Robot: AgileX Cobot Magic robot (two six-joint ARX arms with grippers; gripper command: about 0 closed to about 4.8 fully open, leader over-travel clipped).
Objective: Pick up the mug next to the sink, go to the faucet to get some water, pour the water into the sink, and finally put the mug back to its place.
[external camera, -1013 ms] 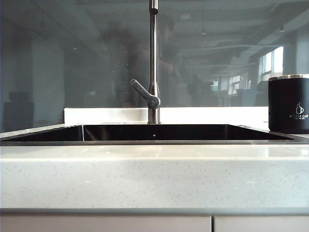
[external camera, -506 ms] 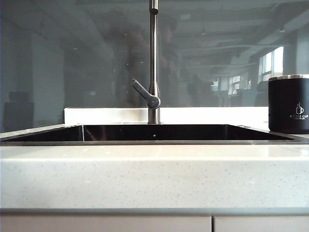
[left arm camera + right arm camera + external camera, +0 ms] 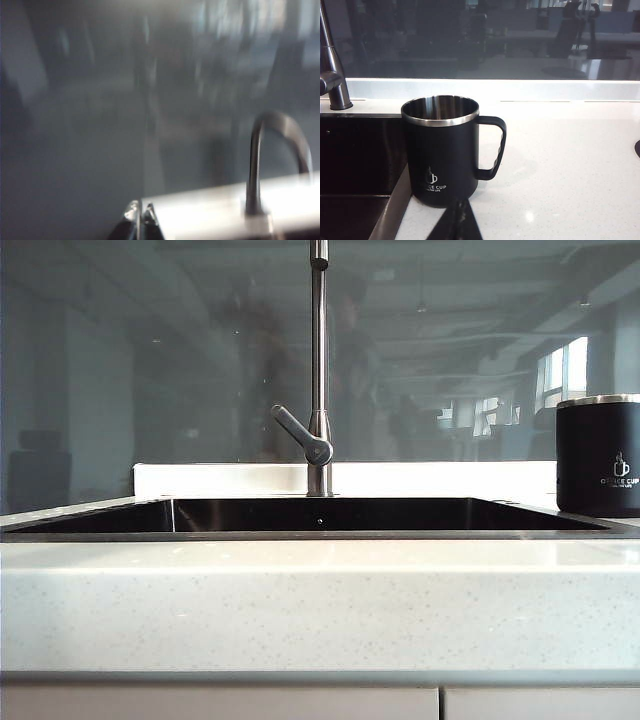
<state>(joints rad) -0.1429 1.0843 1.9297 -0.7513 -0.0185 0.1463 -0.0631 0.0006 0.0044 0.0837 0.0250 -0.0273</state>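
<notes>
My left gripper [image 3: 139, 216] just snapped together, empty, faucet [image 3: 272, 165] at its 3 o'clock. Right gripper [image 3: 459, 212] together, mug [image 3: 441, 150] at 12 o'clock beside sink [image 3: 355, 165]. Pickup already done.

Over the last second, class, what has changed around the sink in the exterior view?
Nothing visibly changed. The matte black mug with the silver rim stands upright beside the dark steel-rimmed sink, the brushed-steel faucet keeps its lever slanted, and neither left gripper nor right gripper enters that view.
</notes>
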